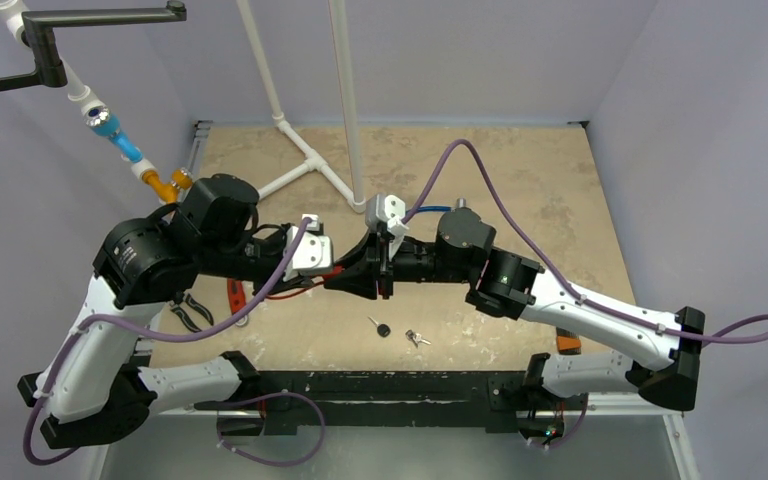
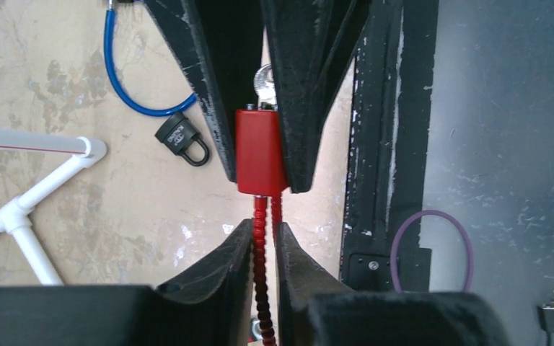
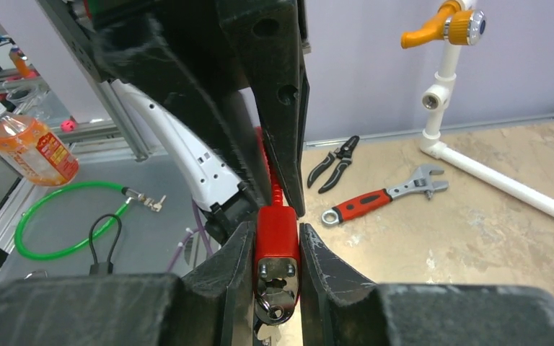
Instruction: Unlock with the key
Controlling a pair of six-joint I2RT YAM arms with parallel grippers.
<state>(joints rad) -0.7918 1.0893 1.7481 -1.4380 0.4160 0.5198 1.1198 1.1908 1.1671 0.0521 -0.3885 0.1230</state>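
1. The only container in view is a plastic bottle [image 3: 34,148] with orange liquid in it, off the bench [image 1: 520,170] on the grey surface beyond its edge.
2. The red padlock [image 2: 260,148] hangs in the air over the middle of the bench, between the two grippers. The key [image 2: 263,78] sits in its end.
3. The right gripper [image 3: 277,232] is closed on the padlock body, one finger pressed to each side.
4. The left gripper [image 2: 263,234] is almost fully closed, pinching the red cable [image 2: 260,207] that comes out of the padlock.
5. The bench top is beige and mottled. Near its front edge lie a black-headed key [image 1: 380,327] and, just beside it, a small bunch of keys [image 1: 417,338].
6. Toward the left side lie black pliers [image 3: 332,162] and a red-handled wrench [image 3: 382,198], near each other.
7. A black padlock [image 2: 182,138] lies at the end of a blue cable [image 2: 126,83].
8. A white pipe frame [image 1: 305,160] stands at the back, and pale purple walls [image 1: 460,50] close in the bench.
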